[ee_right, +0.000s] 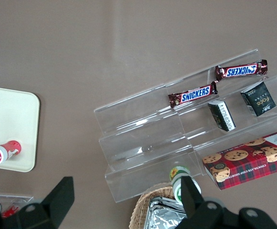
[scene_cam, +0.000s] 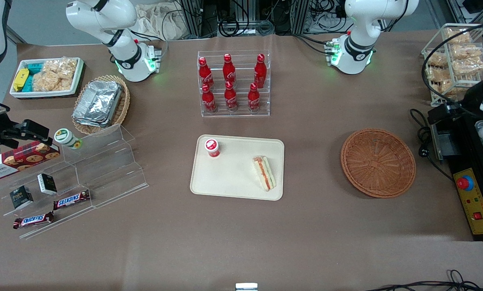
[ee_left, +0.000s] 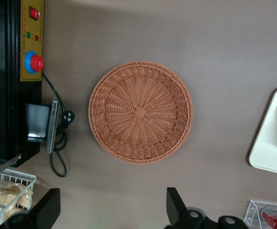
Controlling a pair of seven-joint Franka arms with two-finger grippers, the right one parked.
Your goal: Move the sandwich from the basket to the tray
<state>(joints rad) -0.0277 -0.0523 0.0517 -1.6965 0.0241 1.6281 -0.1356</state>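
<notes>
Lying on the tray [scene_cam: 233,178] at mid-counter, near the rim toward the working arm's end: the sandwich [scene_cam: 264,173], beside a small red-capped bottle [scene_cam: 212,148]. Well apart from the tool [ee_left: 112,210], raised above the basket [scene_cam: 378,162] with fingers spread wide and holding nothing. Pointing straight down at the counter [scene_cam: 241,242].

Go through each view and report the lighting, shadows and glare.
Front view: even overhead light; the sandwich on the tray and the empty basket cast only soft shadows, and the foil containers glare. Left wrist view: the basket weave is crisp, and the open hand hangs above the table beside it. Right wrist view: the acrylic steps catch faint reflections.
</notes>
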